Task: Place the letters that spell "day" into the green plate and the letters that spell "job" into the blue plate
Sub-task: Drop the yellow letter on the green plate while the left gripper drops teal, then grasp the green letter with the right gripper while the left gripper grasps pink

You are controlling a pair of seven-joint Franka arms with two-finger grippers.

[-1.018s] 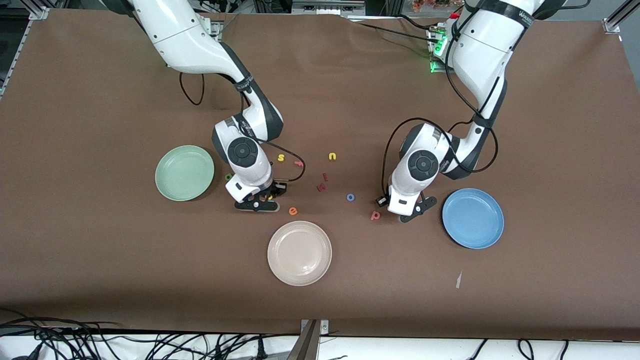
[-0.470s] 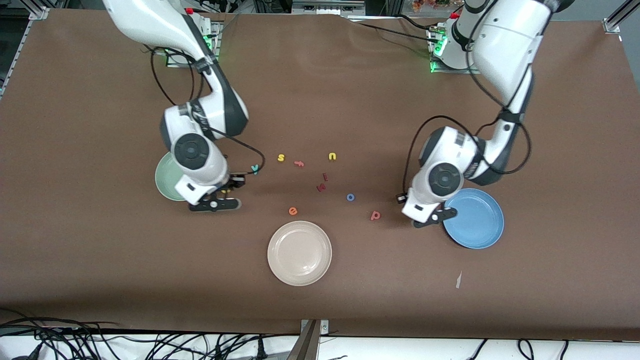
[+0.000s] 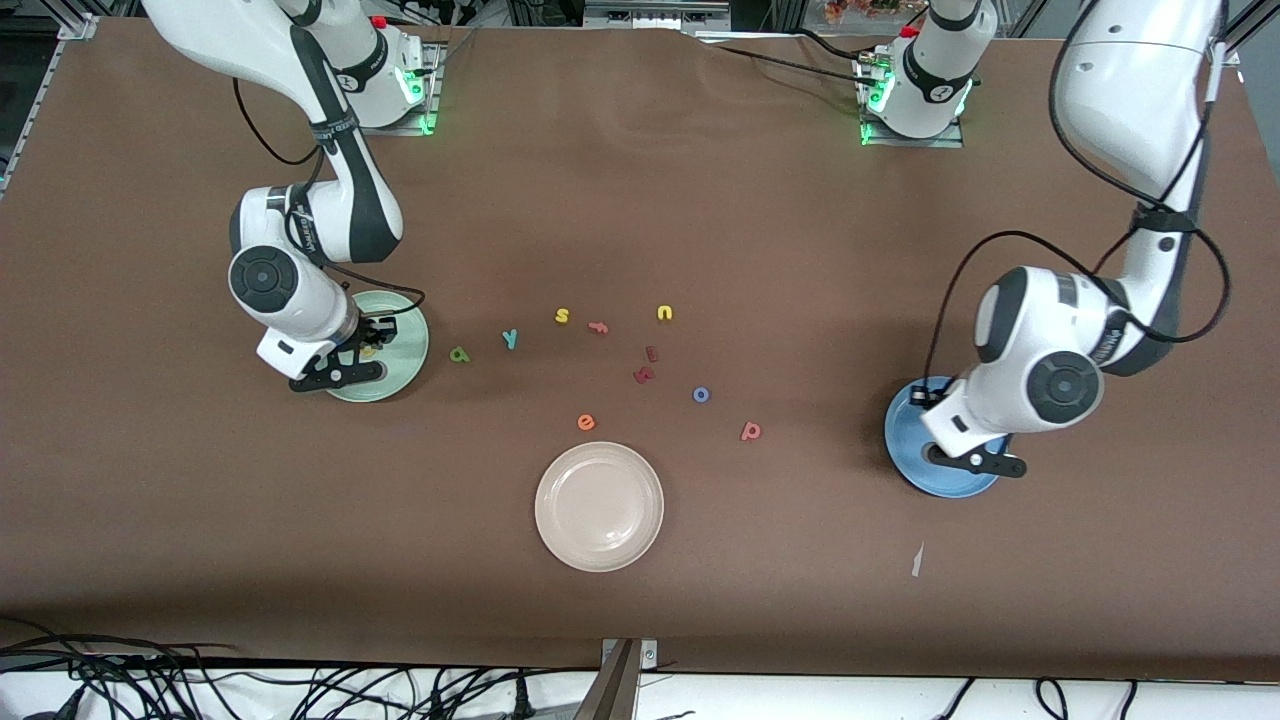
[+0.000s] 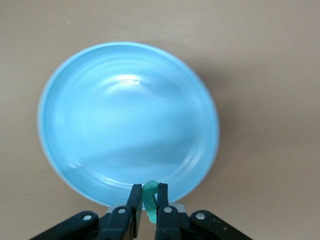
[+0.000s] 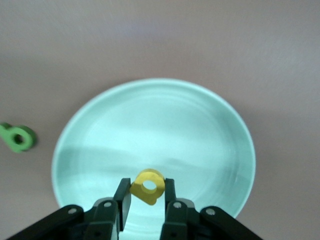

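Both arms have swung out from the letter cluster: right gripper (image 5: 146,200) clamps yellow "d" (image 5: 148,186) over green plate (image 5: 210,130); left gripper (image 4: 148,204) clamps teal "j" (image 4: 149,195) over blue plate (image 4: 75,125). Drops next.

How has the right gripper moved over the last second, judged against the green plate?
Yes. The right gripper, shut on the yellow "d", has travelled from beside the orange "e" toward the right arm's end and now hangs over the green plate.
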